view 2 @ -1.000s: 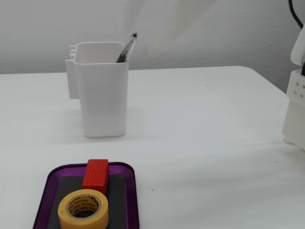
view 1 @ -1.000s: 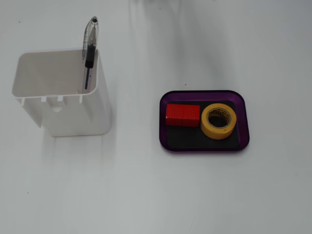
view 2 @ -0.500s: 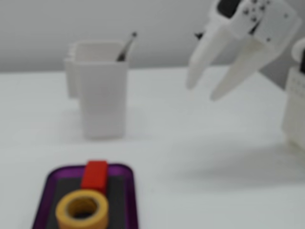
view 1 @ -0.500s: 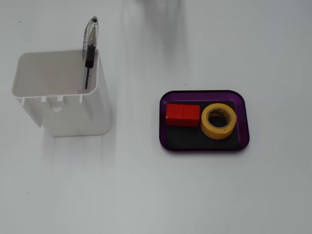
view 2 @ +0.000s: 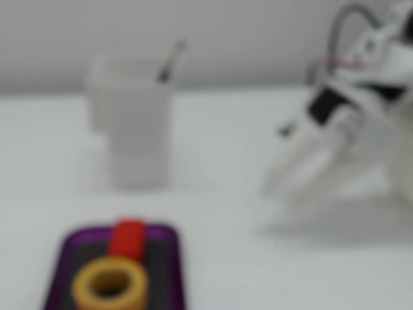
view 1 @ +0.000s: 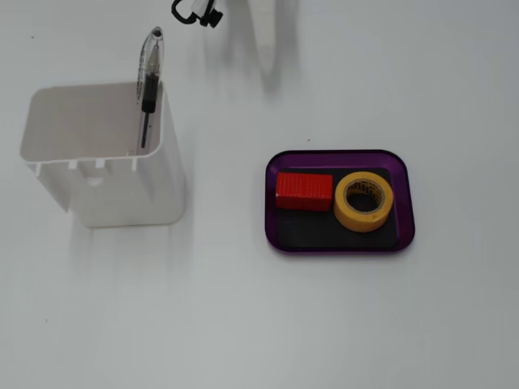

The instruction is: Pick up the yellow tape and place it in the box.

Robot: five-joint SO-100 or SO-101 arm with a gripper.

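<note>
Two in box (view 1: pixel 405 203) | yellow tape (view 1: pixel 363 202) touching red block (view 1: pixel 304 192)

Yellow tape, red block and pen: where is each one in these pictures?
yellow tape (view 1: pixel 349 212): a fixed view from above, on the roll's yellow outer band.
red block (view 1: pixel 304 192): same fixed view, middle of its top face.
pen (view 1: pixel 149 89): same fixed view, on its dark grip inside the white container.

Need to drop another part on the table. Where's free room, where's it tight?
Bare table across the whole near strip, and between the white container and the purple box. Also right of the box. Crowded: the box floor, nearly filled by the red block and yellow tape. The arm sits at the top edge.
</note>
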